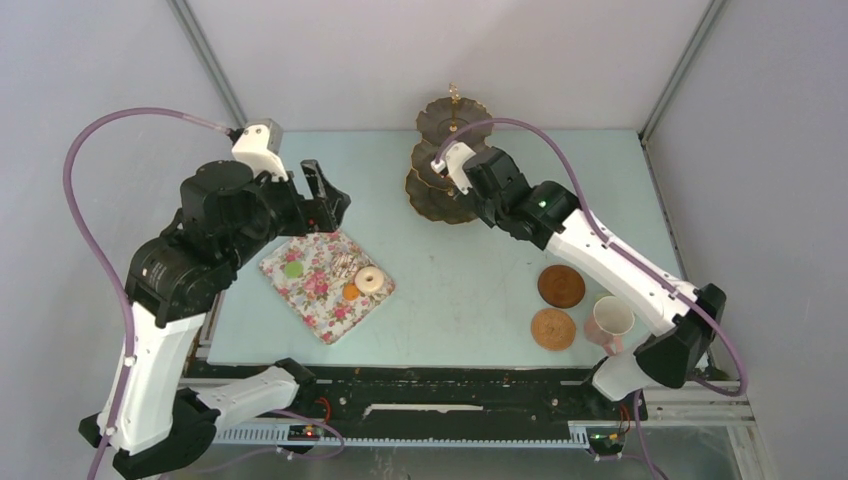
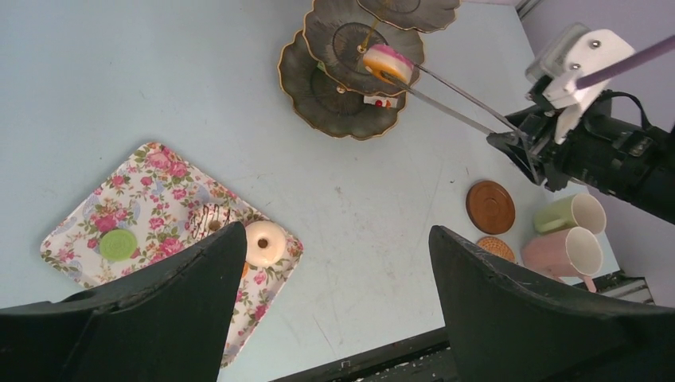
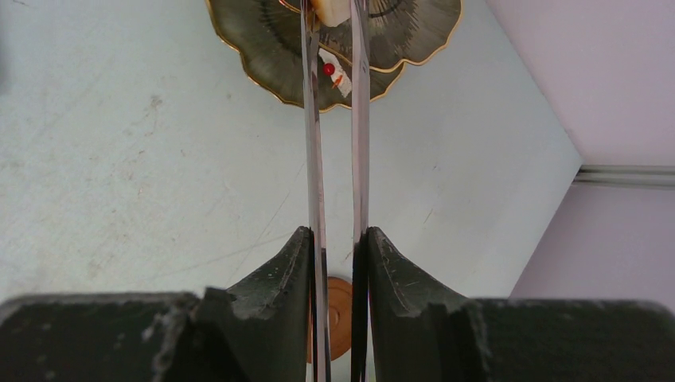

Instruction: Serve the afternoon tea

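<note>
While my left gripper (image 2: 336, 231) hangs wide open above the floral cloth (image 2: 151, 191), lower left, my right gripper (image 3: 338, 239) points at the tiered stand (image 2: 334, 107), upper centre, clamped on the long tongs (image 2: 454, 99), whose tips pinch the pink doughnut (image 2: 388, 64) over its plates

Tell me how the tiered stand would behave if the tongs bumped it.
The tiered stand rises on one thin post, so it would probably tip before sliding. Its gold-rimmed plates look rigid, perhaps brittle. The small cake on the lowest one might slide off.
</note>
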Robot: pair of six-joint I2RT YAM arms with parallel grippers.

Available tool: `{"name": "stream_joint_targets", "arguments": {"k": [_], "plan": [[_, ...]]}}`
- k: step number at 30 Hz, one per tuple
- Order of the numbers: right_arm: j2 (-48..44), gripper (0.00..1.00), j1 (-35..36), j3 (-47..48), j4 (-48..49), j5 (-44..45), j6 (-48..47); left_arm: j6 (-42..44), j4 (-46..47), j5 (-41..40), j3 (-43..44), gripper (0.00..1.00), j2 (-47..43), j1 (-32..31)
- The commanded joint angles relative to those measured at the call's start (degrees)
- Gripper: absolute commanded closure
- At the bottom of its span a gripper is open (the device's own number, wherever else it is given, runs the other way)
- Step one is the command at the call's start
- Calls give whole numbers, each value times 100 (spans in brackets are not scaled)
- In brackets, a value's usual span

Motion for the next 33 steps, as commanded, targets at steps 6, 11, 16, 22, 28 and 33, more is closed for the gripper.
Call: {"name": "stream_joint_targets", "arguments": {"k": [6, 11, 16, 22, 28, 33], "plan": [[590, 83, -8, 572, 577, 577, -304, 198, 103, -119, -66, 7, -70, -174], [851, 82, -51, 669, 625, 608, -406, 241, 77, -246, -55, 6, -122, -179], [896, 79, -180, 651, 636, 343, -329, 291, 76, -271, -26, 6, -123, -185], [966, 76, -228, 610, 719, 187, -303, 333, 59, -354, 10, 5, -101, -210], [1081, 70, -263, 615, 682, 102, -246, 385, 34, -481, 102, 4, -66, -236], [1094, 65, -308, 646, 630, -105, -169, 387, 9, -466, 103, 4, -56, -262]]}}
